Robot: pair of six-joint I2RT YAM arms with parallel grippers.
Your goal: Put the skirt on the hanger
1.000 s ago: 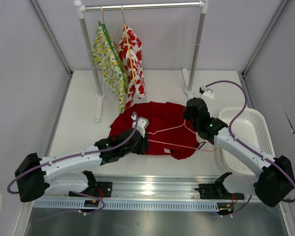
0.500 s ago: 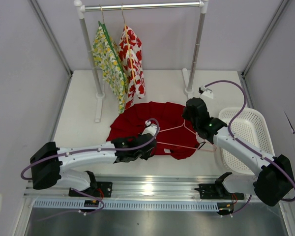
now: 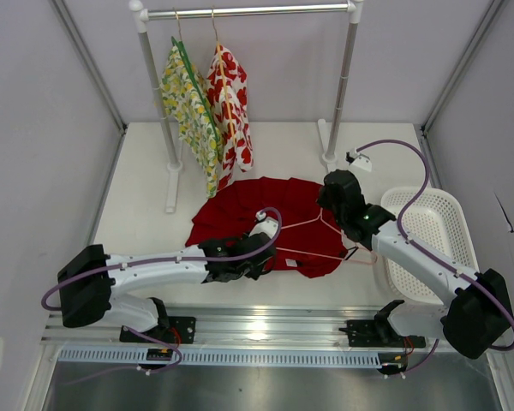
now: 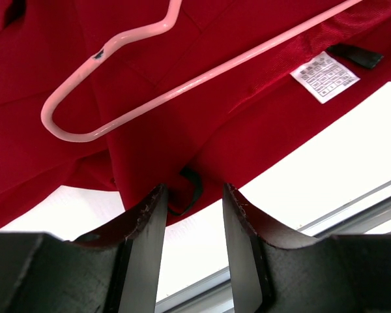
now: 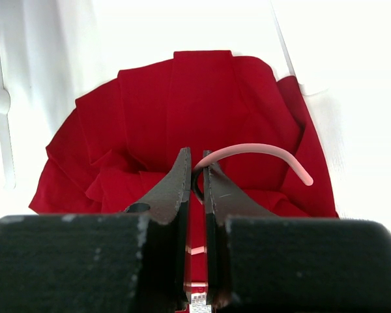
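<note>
Skirt (image 3: pixel 283 201) lay crumpled flat on the bench (image 3: pixel 137 214), centre of the top view, just below the rack (image 3: pixel 248 11). Hanger (image 3: pixel 325 255) lay on top of the skirt's right half, hook end toward the rack.

Right claw (image 5: pixel 195 156) was clenched on the hanger wire at the base of the hook. In the right wrist view the pink hook curved out from between the fingertips to the right, over red cloth.

Left claw (image 4: pixel 193 189) was released, jaws apart, at the skirt's lower edge, bottom centre of the left wrist view. The hem fold and a dark loop (image 4: pixel 197 184) sat in the gap and nothing was pinched. The hanger's rounded shoulder end lay on the cloth in the upper left of that view, with a white care label (image 4: pixel 324 77) at the upper right.

On the rack, upper left of the top view, hung a yellow-green floral garment (image 3: pixel 188 107) and a white garment with red flowers (image 3: pixel 231 103). A white basket (image 3: pixel 437 223) stood at the right edge of the bench, beside the right arm.
</note>
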